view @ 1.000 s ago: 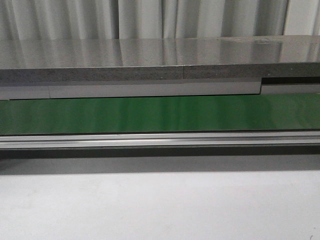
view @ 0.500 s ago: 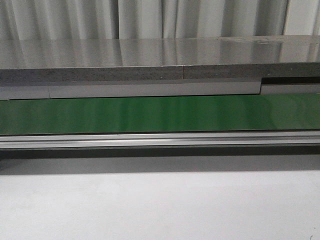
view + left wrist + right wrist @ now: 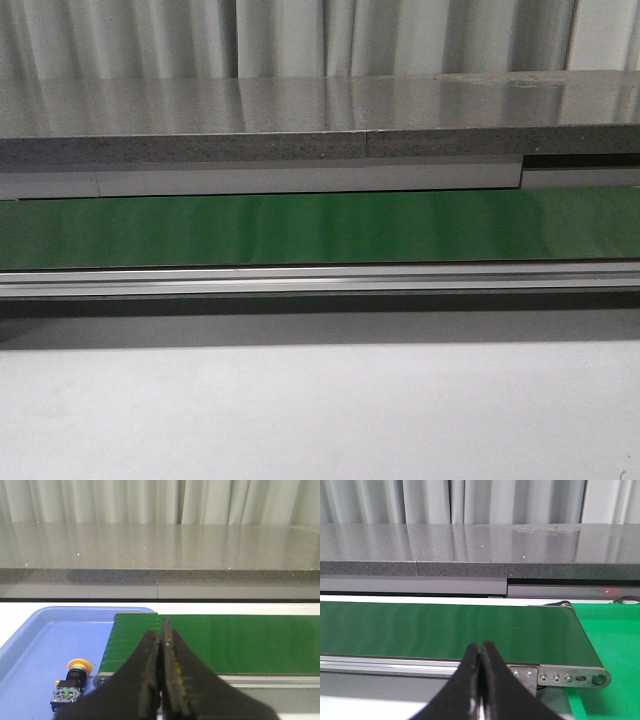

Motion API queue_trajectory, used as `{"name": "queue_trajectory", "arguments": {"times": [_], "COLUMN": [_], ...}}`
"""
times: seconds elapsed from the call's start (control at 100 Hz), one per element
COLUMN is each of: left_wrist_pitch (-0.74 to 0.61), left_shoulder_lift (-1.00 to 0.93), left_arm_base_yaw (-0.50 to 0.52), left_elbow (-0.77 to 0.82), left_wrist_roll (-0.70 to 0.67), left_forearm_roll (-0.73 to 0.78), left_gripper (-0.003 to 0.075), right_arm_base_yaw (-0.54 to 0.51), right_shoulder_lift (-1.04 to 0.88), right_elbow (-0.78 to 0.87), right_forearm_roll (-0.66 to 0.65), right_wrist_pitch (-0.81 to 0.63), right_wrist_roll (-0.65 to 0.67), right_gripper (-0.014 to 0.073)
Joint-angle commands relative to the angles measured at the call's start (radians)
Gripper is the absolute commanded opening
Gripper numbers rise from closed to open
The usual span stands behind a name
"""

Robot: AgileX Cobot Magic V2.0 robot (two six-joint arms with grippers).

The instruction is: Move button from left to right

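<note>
Orange-capped button (image 3: 71, 683) – smooth blue tray (image 3: 30, 645)

left gripper (image 3: 161, 630): two matte black fingers (image 3: 145, 680), broad at the base and narrow at the tips
left inner faces: rough ribbed pads, faint yellowish tint along one edge
right gripper (image 3: 480, 652): two smooth black fingers (image 3: 462, 690), same wedge shape
front view: no arm visible
</note>
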Motion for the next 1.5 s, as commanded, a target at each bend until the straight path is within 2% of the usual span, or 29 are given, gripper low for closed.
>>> {"name": "queue_trajectory", "arguments": {"times": [0.0, 0.38, 0.6, 0.93, 1.0, 1.07, 1.19, 1.26, 1.33, 1.49], "left_wrist_pitch": [0.048, 0.494, 0.501, 0.499, 0.499, 0.499, 0.499, 0.499, 0.499, 0.468], "left_shoulder_lift": [0.087, 0.437, 0.541, 0.575, 0.575, 0.575, 0.575, 0.575, 0.575, 0.575], "left_arm_base_yaw": [0.001, 0.001, 0.001, 0.001, 0.001, 0.001, 0.001, 0.001, 0.001, 0.001], "left_elbow": [-0.12, -0.478, -0.5, -0.5, -0.5, -0.5, -0.5, -0.5, -0.5, -0.5], "left_wrist_roll": [-0.008, -0.008, -0.008, -0.008, 0.002, 0.013, 0.015, 0.015, 0.015, 0.015], "left_forearm_roll": [-0.012, -0.016, -0.053, -0.053, -0.053, -0.053, -0.041, -0.035, -0.035, -0.044], "left_gripper": [-0.0019, -0.0019, -0.0019, -0.0004, 0.0057, 0.0159, 0.0407, 0.0525, 0.0582, 0.0585], "right_arm_base_yaw": [0.004, 0.004, 0.004, 0.004, 0.004, 0.004, 0.004, 0.004, 0.004, 0.004], "right_shoulder_lift": [-0.015, -0.015, -0.015, -0.015, -0.015, -0.015, -0.015, -0.015, -0.015, -0.015], "right_elbow": [-0.019, -0.019, -0.019, -0.019, -0.019, -0.019, -0.019, -0.019, -0.019, -0.019], "right_forearm_roll": [-0.01, -0.01, -0.01, -0.01, -0.01, -0.01, -0.01, -0.01, -0.01, -0.01], "right_wrist_pitch": [-0.075, -0.075, -0.075, -0.075, -0.075, -0.075, -0.075, -0.075, -0.075, -0.075], "right_wrist_roll": [0.0, 0.0, 0.0, 0.0, 0.0, 0.0, 0.0, 0.0, 0.0, 0.0], "right_gripper": [-0.0068, -0.0068, -0.0068, -0.0068, -0.0068, -0.0068, -0.0068, -0.0068, -0.0068, -0.0068]}}
